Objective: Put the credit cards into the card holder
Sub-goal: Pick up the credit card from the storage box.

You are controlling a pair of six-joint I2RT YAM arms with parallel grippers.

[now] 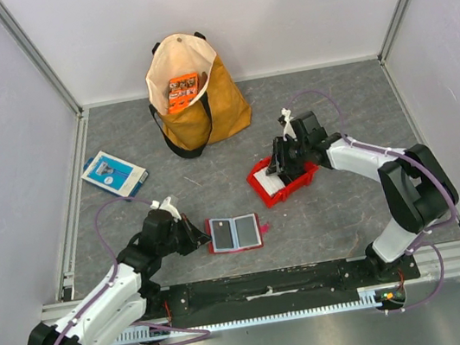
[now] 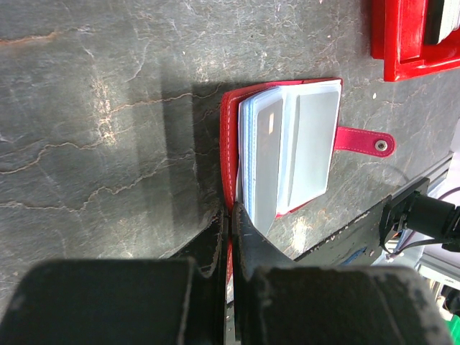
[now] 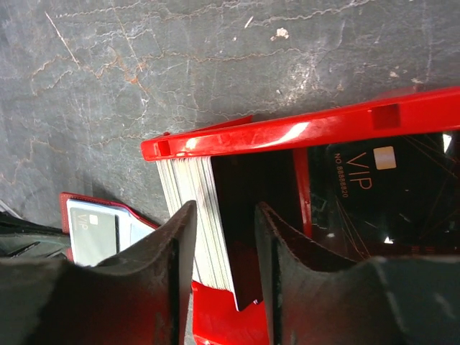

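Right wrist view alone shows my right hand [image 3: 224,215] astride credit cards [image 3: 181,180], grip unclear; left hand [image 2: 230,215] clamps six-o'clock card holder [image 2: 287,144]; grey table [image 1: 326,227].

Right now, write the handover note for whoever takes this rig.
Left tool: shut on the edge of the open card holder, which lies on the table.
Right tool: open, straddling the stacked credit cards in the red bin; no grip yet.
Done: one grey card shows in a holder pocket.
Left: grip a card, carry it over, slide it in, repeat.
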